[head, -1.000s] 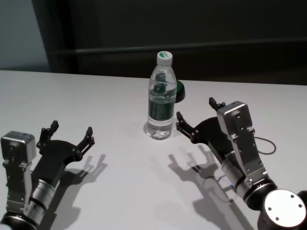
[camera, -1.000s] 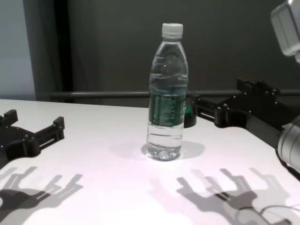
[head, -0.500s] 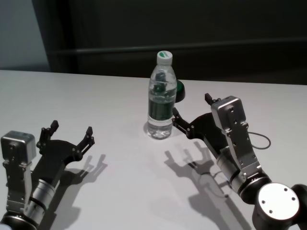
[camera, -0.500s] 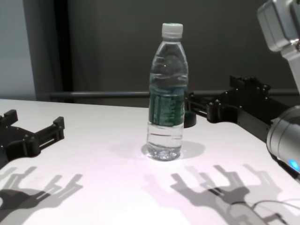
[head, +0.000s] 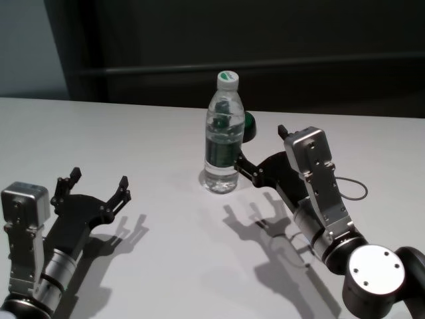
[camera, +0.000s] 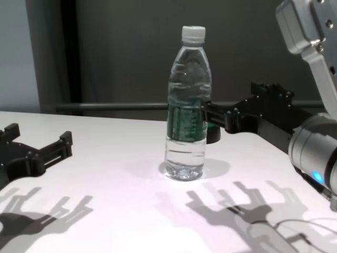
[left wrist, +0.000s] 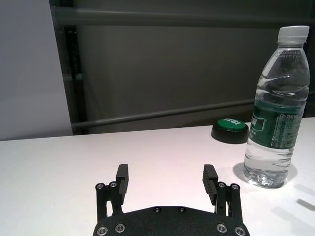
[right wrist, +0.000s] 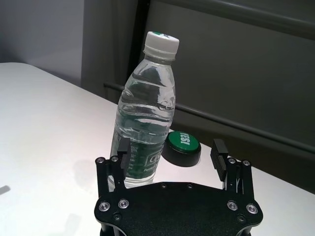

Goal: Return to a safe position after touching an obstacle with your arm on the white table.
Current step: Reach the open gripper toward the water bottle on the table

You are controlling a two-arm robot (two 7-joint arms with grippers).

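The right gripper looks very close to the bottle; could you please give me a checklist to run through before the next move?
1. Bottle upright on the table: ok.
2. Right gripper open, holding nothing: ok.
3. Contact with the bottle: cannot tell; one finger sits at the label's edge.
4. Button beyond the bottle, apart from the fingers: ok.
5. Retreat path toward the robot's body free of objects: ok.
6. Left gripper open, parked far from the bottle: ok.
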